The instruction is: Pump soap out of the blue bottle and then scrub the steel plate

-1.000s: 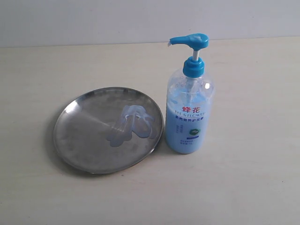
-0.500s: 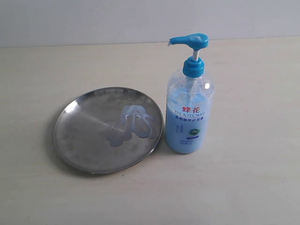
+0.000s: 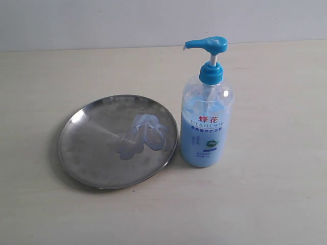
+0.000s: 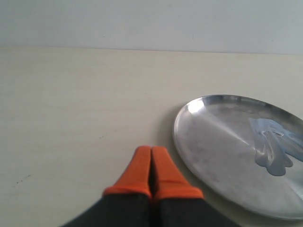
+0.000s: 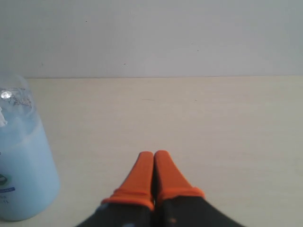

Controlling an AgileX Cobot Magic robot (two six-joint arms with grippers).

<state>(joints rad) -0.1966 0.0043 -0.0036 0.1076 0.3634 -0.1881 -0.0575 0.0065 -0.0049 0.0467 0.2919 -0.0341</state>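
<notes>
No change from a second ago: your plate, bottle and soap sit exactly where they were. The steel plate point(image 3: 84, 155) lies flat on the table point(image 3: 271, 199). The blue bottle point(image 3: 206, 130) stands upright at the plate's 3 o'clock, right against the rim; can't tell if they touch. Its spout points to 9 o'clock. The soap point(image 3: 144, 136) is a pale smear on the plate, off-centre toward 3 o'clock. Your left gripper point(image 4: 151, 150) has its orange fingers pressed together and empty, near the plate's rim. Your right gripper point(image 5: 154, 155) is likewise closed on nothing, near the bottle.
</notes>
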